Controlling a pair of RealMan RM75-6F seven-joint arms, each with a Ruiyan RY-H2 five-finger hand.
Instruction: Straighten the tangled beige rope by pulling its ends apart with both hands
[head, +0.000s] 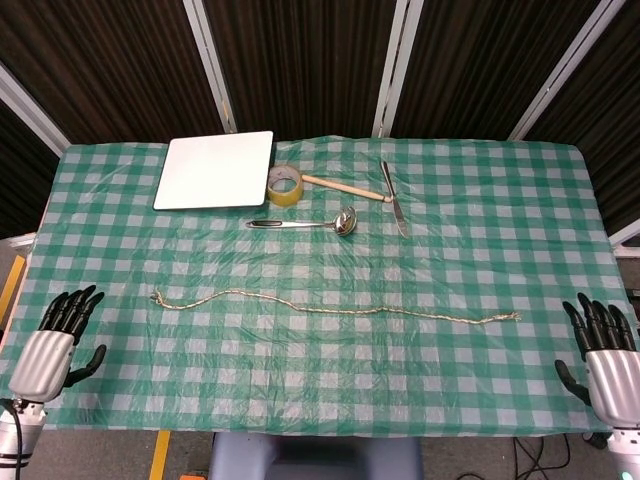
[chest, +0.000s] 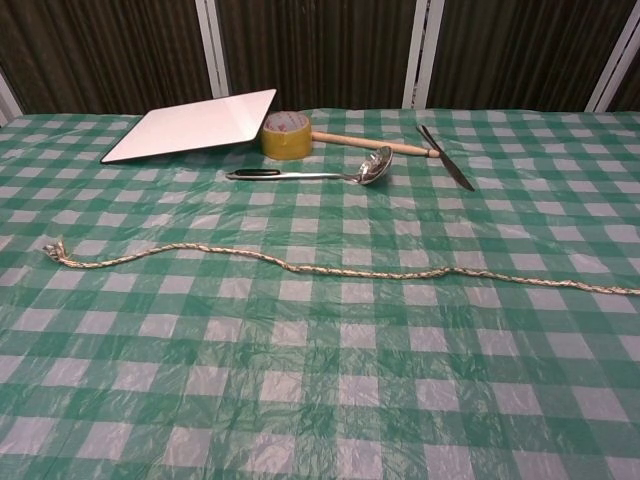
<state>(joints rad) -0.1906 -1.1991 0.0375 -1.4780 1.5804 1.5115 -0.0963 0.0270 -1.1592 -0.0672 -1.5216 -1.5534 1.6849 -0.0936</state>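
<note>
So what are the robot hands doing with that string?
Nothing right now. The beige rope lies stretched out almost straight across the checked tablecloth, with no tangle left. The left hand and right hand are open, holding nothing, at the near corners, well away from the rope's ends. The job looks finished.

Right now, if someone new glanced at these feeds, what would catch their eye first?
The beige rope lies stretched nearly straight across the middle of the green checked tablecloth, free at both ends. The left robot hand and right robot hand sit open at the near corners, well clear of it. At the far side are a white board, tape roll and ladle.
</note>
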